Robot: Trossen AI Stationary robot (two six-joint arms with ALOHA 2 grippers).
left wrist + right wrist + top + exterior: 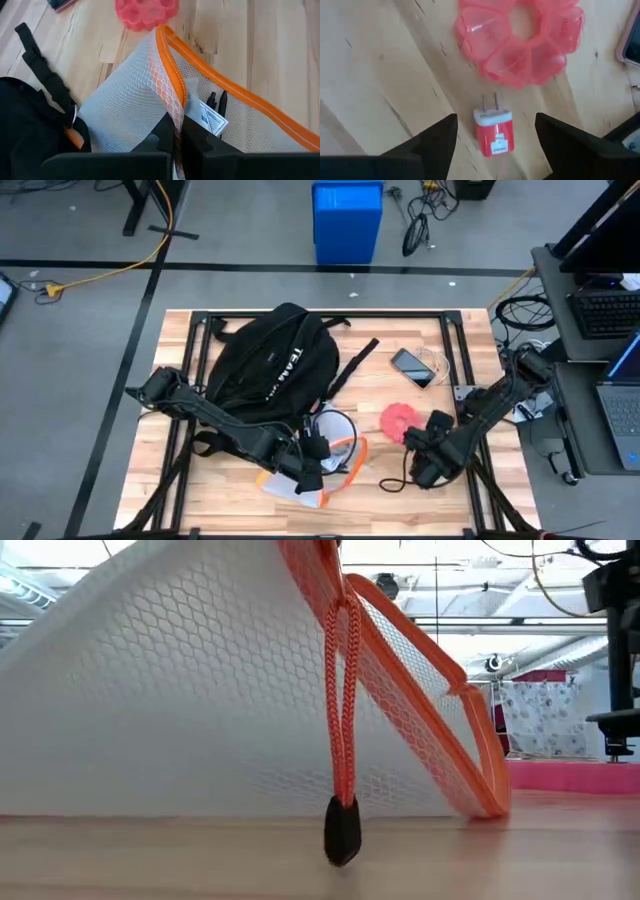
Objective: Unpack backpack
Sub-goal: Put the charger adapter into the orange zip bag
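Observation:
The black backpack [268, 362] lies at the table's far left-centre, lettering up. In front of it is a white mesh pouch [332, 465] with orange trim, and my left gripper [177, 131] is shut on it. Dark pens [218, 102] show inside the pouch. Its orange zip cord [342, 740] hangs down, the black tip near the table. My right gripper [495, 125] is open over a red and white charger plug [493, 131] that lies flat on the wood between its fingers, untouched. A pink round pill box [520, 40] lies just beyond. My left gripper pinches the pouch's orange zip edge [174, 107] between its two fingers, coming from above. The mesh is drawn up into a tent below the fingers. The pouch's lower edge [250, 812] rests on the table.
A phone [412, 367] with a white cable lies at the far right of the table. A black strap [356, 362] of the backpack trails toward it. Bare wood lies at the near left and near right corners.

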